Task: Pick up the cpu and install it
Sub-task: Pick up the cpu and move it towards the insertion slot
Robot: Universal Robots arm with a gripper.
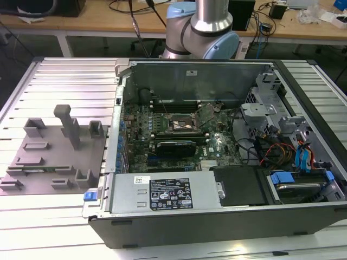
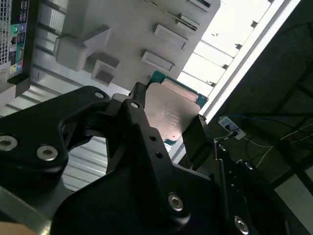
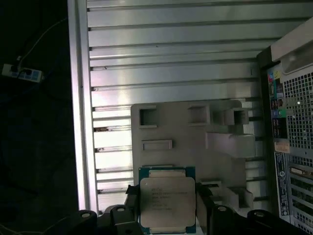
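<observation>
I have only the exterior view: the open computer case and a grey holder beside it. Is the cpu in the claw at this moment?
Observer: Yes. In both wrist views the claw is shut on the cpu.
Operator: How does it hold the chip?
Observer: Its fingers press on two opposite edges.
Operator: Which face looks to the wrist cameras?
Observer: The silvery metal top, with a green rim around it.
Operator: What lies behind it?
Observer: In the first wrist view, the grey holder on the ribbed table.
</observation>
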